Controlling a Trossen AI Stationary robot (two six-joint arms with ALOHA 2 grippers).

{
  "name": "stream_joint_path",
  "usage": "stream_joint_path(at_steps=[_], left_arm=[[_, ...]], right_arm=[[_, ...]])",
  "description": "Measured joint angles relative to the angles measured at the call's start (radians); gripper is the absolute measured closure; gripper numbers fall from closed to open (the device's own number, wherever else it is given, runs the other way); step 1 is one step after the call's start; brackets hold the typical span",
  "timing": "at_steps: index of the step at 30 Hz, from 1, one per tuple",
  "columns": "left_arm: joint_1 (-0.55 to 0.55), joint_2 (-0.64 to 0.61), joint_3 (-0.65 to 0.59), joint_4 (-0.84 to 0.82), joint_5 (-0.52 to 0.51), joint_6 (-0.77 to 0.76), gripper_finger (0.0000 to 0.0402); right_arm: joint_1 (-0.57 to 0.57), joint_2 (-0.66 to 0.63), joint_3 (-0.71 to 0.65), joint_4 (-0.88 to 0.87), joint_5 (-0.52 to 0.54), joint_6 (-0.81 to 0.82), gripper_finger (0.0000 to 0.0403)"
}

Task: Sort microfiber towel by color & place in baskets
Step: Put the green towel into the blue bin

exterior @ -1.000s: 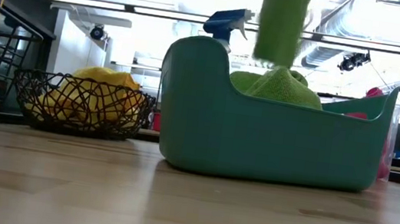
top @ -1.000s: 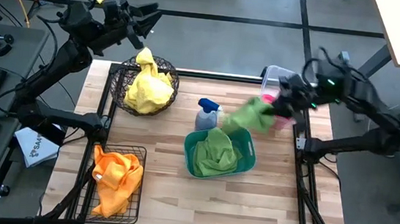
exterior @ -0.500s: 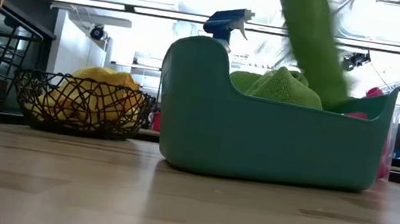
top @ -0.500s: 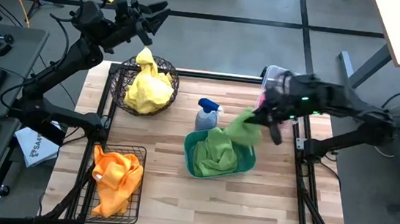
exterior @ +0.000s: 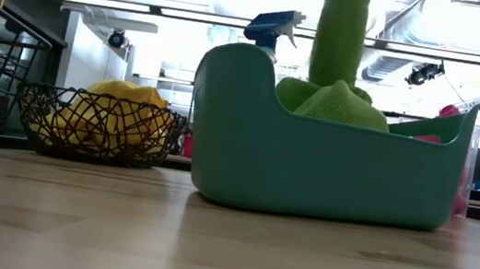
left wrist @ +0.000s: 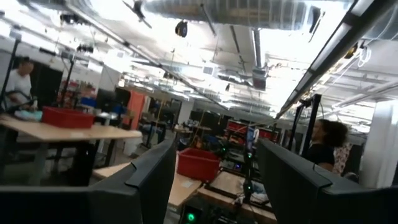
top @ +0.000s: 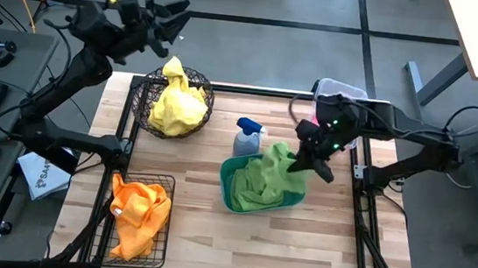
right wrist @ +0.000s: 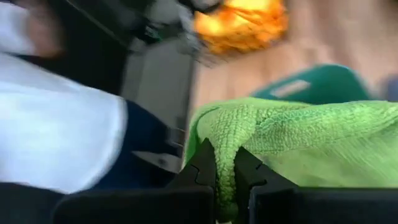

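Since half a second ago the right pincer has swung in from beyond the teal tub to its right rim, and the lime green towel now hangs straight down instead of slanting. The pincer is clamped on a fold of that towel, whose long axis drops into the tub onto the green cloths there. The left pincer, fingers spread, waits well off past the round wire basket, away from the tub.

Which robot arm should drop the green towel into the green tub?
The right one. The right gripper is already pinching the lime green towel just over the teal tub. The left gripper is raised past the table's far edge, beyond the round wire basket, holding nothing.
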Motion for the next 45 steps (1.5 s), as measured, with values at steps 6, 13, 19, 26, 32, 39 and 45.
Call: stream_joint_path(at_steps=[6,13,19,26,32,39,45], left_arm=[[0.0,-0.045,0.0,0.001,0.002,0.078,0.0192],[0.0,-0.085,0.001,-0.024,0.003,0.166,0.0192],[0.0,-0.095,0.001,-0.098,0.009,0.131,0.0192],[-0.016,-0.095,0.001,-0.138,0.291,-0.082,0.0192],[-0.184,-0.095,0.0,-0.134,0.338,-0.074,0.0192],[-0.461,-0.09,-0.032,-0.107,0.133,0.052,0.0192],[-0.575,-0.09,-0.125,-0.017,-0.09,0.105,0.0192]], right_arm=[[0.055,0.007,0.0,0.143,-0.117,0.171,0.0402],[0.133,0.082,0.0,0.266,-0.045,0.265,0.0402],[0.101,0.19,0.0,0.238,0.025,0.138,0.0402],[0.066,0.332,0.001,0.012,0.11,-0.025,0.0402],[0.116,0.389,-0.01,-0.069,0.364,-0.048,0.0402],[0.126,0.289,-0.335,0.217,0.414,0.165,0.0402],[0.11,0.193,-0.59,0.425,0.464,0.378,0.0402]])
